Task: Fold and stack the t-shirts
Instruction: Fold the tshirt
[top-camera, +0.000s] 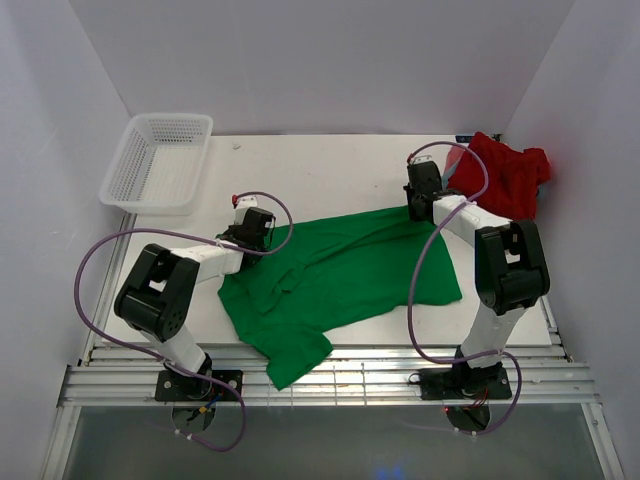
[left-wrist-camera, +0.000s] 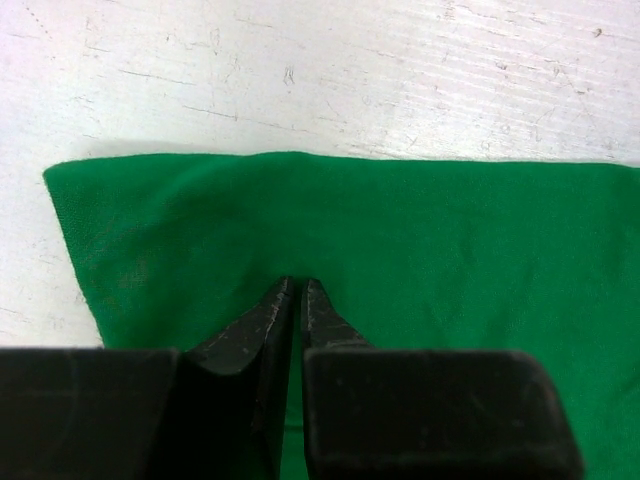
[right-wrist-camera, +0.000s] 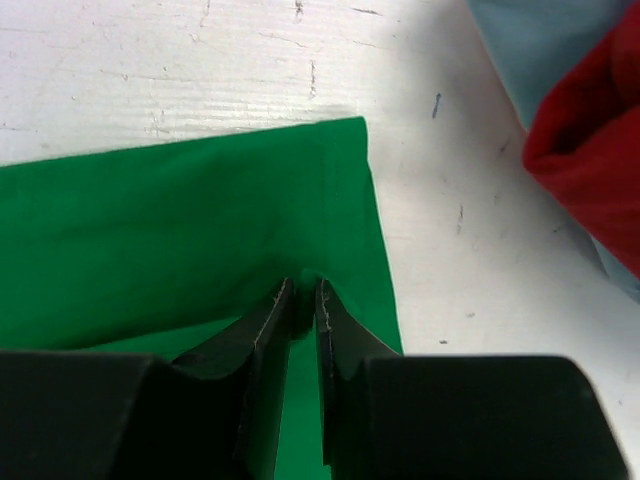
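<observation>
Green t-shirt (top-camera: 340, 280): we see it spread on the bench (top-camera: 330, 170), long axis running near-left to far-right (rumpled at the near end).
Left fingers (left-wrist-camera: 262, 322): pinched on its far-left edge.
Right fingers (right-wrist-camera: 262, 325): pinched on its far-right corner.

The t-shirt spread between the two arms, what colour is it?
The t-shirt is plain bright green, clearest in the top external view.

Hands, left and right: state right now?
Left hand: closed, pinching the green t-shirt by its edge.
Right hand: closed, pinching the same shirt near a corner.
</observation>
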